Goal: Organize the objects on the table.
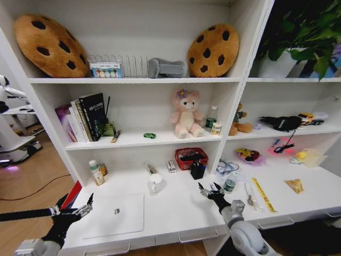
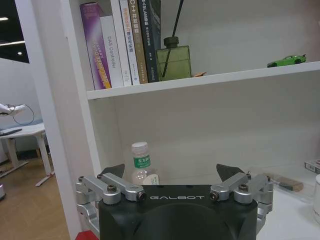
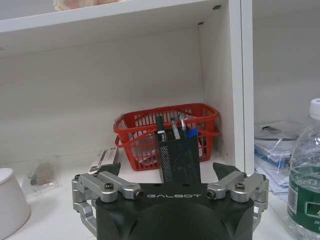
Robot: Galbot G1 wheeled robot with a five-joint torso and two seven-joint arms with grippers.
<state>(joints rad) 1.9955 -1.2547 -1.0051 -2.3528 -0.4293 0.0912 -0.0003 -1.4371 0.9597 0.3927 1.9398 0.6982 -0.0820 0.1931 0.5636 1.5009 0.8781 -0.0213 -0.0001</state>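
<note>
A closed silver laptop (image 1: 114, 213) lies at the left front of the white table (image 1: 176, 213). My left gripper (image 1: 72, 209) (image 2: 171, 172) hovers open just left of it, holding nothing and facing a small bottle (image 2: 142, 167). My right gripper (image 1: 210, 190) (image 3: 167, 170) is open over the middle of the table, a short way in front of a black mesh pen holder (image 1: 197, 169) (image 3: 179, 159) with pens standing in it. A tiny green toy car (image 1: 149, 135) (image 2: 286, 61) sits on the shelf above.
A red basket (image 1: 191, 157) (image 3: 167, 132) stands behind the pen holder. A white cup (image 1: 155, 183), bottles (image 1: 96, 172) (image 1: 229, 185), a yellow ruler (image 1: 262, 194) and small packets lie on the table. Books (image 1: 85, 118) and a pink plush bear (image 1: 186, 113) fill the shelf.
</note>
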